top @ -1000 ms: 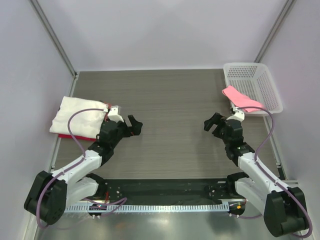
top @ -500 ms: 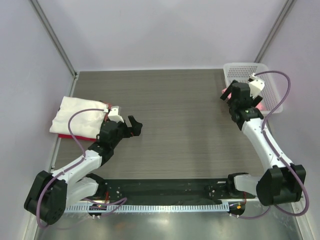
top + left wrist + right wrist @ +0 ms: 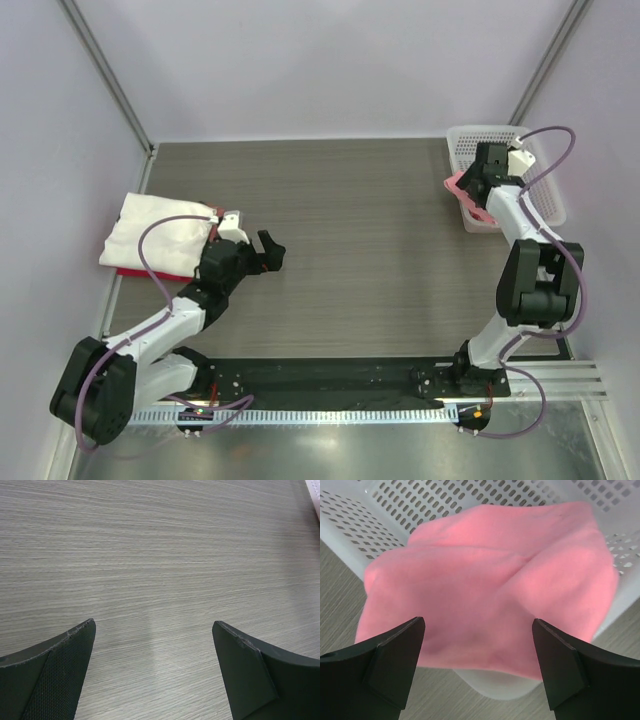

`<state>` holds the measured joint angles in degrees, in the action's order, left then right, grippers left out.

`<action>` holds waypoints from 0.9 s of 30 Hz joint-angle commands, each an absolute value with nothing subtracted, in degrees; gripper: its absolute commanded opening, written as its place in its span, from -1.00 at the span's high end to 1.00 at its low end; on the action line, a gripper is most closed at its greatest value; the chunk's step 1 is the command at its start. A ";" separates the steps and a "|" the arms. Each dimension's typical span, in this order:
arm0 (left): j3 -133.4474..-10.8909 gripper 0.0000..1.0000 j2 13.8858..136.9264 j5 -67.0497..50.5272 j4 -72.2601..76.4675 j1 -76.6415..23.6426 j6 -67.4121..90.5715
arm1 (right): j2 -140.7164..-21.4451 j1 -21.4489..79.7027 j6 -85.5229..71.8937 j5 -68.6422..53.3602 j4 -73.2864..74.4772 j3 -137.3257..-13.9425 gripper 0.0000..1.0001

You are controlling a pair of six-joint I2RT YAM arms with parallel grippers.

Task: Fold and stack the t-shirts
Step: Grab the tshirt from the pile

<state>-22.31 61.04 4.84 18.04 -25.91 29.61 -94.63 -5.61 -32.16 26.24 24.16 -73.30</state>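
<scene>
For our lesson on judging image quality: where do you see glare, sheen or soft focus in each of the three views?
Top external: even light, with glare on the metal strip at the near edge. Left wrist: a pale sheen on the table between the jaws. Right wrist: the pink t-shirt looks bright and soft; the basket mesh reads crisper.

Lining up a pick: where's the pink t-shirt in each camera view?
Top external: pink t-shirt at far right, draped over the white mesh basket's near-left corner.
Left wrist: not identifiable; mostly table.
Right wrist: centre, over the basket rim, ahead of the open right end effector.
Shared landmark: the basket.
</scene>
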 commanded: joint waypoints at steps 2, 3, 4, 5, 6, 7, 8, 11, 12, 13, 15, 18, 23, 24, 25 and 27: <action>-24.26 -0.99 61.35 4.83 19.07 -26.10 28.83 | -97.90 -7.82 -37.08 26.01 23.21 -75.50 -0.77; -24.26 -0.99 61.52 4.75 19.07 -26.19 28.83 | -98.43 -8.26 -37.52 26.10 22.86 -75.32 -0.70; -24.34 -0.99 61.70 4.66 19.07 -26.19 28.83 | -99.66 -9.13 -38.40 25.84 22.59 -75.24 -0.62; -24.43 -0.99 61.70 4.66 19.07 -26.19 28.83 | -100.10 -9.40 -38.58 25.75 22.33 -75.32 -0.26; -24.43 -0.99 61.96 4.66 19.07 -26.19 28.83 | -100.37 -9.67 -38.50 25.58 22.06 -75.32 0.09; -24.61 -1.00 61.96 4.66 19.07 -26.19 28.83 | -100.11 -9.75 -38.32 26.27 21.80 -75.24 0.48; -24.52 -0.99 62.14 4.57 19.07 -26.10 28.83 | -98.98 -9.84 -38.23 27.06 21.88 -75.06 0.98; -24.61 -0.99 62.23 4.48 19.07 -26.19 28.83 | -93.55 -9.84 -38.23 30.14 21.71 -74.10 0.98; -24.61 -0.99 62.14 4.48 19.07 -26.19 28.83 | -92.04 -9.84 -37.88 30.41 21.62 -74.00 0.98; -24.61 -0.99 62.23 4.40 19.07 -26.19 28.83 | -90.11 -9.84 -37.62 30.32 21.62 -74.26 0.98; -24.70 -0.99 62.31 4.39 19.16 -26.10 28.92 | -84.49 -9.76 -36.57 28.23 21.36 -74.79 0.98; -24.70 -0.99 62.49 4.39 19.16 -26.19 28.83 | -77.03 -9.67 -35.16 16.91 17.33 -75.67 0.98; -24.70 -0.99 62.23 4.48 19.07 -26.10 28.83 | -73.12 -3.62 -34.37 1.43 16.60 -87.57 0.97; -24.70 -0.99 62.31 4.48 18.99 -26.19 28.83 | -73.56 -1.60 -33.84 -2.60 17.31 -90.58 0.97; -24.70 -0.99 62.23 4.48 19.07 -26.19 28.83 | -75.13 4.51 -32.79 -3.16 18.45 -97.14 0.98; -24.70 -0.99 62.23 4.48 19.07 -26.10 28.83 | -77.68 10.08 -32.26 -6.30 22.05 -103.68 0.98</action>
<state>-22.52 62.15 4.67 17.98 -25.91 29.54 -76.03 1.91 -34.79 5.48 22.50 -93.58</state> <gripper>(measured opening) 0.995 0.044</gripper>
